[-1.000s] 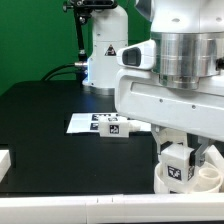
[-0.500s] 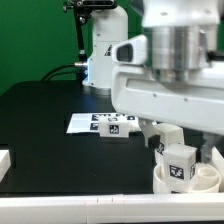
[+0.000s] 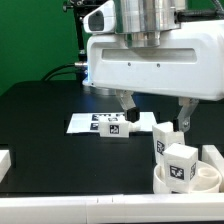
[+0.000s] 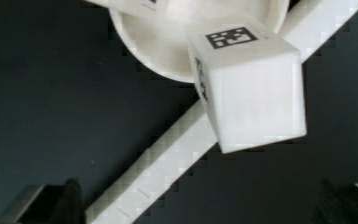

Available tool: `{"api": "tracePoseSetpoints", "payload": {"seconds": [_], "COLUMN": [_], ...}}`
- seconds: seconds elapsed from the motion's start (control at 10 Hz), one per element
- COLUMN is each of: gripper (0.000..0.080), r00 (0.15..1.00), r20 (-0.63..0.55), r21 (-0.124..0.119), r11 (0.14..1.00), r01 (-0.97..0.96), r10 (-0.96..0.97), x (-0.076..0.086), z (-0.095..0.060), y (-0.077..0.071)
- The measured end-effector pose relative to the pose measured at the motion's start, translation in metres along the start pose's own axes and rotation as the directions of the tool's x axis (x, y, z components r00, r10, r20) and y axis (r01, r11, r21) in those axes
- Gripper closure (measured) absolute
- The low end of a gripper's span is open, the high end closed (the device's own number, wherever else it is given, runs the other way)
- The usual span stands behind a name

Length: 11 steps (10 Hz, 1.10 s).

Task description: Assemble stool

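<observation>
The white round stool seat [image 3: 185, 182] lies at the front of the exterior view's right. A chunky white tagged leg [image 3: 180, 163] stands in it, and a second leg [image 3: 162, 141] stands just behind. My gripper [image 3: 155, 112] hangs above and behind them, open and empty, with fingers [image 3: 125, 105] spread wide. In the wrist view the leg [image 4: 250, 92] points up from the seat [image 4: 155, 42], and the dark fingertips [image 4: 51, 206] sit far apart, clear of it.
The marker board [image 3: 88, 123] lies mid-table with a small lone tagged block [image 3: 115, 127] on it. White border rails run along the front [image 3: 60, 208], the left [image 3: 5, 160] and the right [image 3: 213, 155]; one crosses the wrist view [image 4: 172, 165].
The gripper was low around the leg in the seat. It has risen and shifted toward the exterior view's left, leaving the leg standing, with its fingers now spread above.
</observation>
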<state>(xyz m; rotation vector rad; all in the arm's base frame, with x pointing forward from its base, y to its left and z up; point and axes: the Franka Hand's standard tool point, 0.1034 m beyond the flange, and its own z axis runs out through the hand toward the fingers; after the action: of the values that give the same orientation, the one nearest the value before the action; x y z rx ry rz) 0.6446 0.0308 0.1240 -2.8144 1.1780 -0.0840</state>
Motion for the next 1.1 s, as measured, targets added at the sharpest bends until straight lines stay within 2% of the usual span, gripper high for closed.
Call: {"api": "tracePoseSetpoints", "payload": {"seconds": [0.2,0.5,0.6,0.9,1.0,1.1], "gripper": [0.0151,0.0151,0.0151,0.0151,0.0151,0.0151], "r00": [0.998,0.975,0.966,0.969,0.988,0.998], "r20": [0.001,0.015,-0.023,-0.016,-0.001,-0.004], "r21": [0.005,0.012,0.013,0.012,0.006,0.014], "r11": [0.998,0.975,0.966,0.969,0.988,0.998], "r01": [0.067,0.221,0.257,0.246,0.152,0.068], "r10": [-0.067,-0.221,-0.257,-0.246,-0.152,-0.068], "x": [0.001,-0.016,-0.013,-0.014,-0.016,-0.022], "z": [-0.008,-0.030,-0.028,-0.025,-0.018,-0.012], "y": [0.007,0.040,0.035,0.038,0.050,0.069]}}
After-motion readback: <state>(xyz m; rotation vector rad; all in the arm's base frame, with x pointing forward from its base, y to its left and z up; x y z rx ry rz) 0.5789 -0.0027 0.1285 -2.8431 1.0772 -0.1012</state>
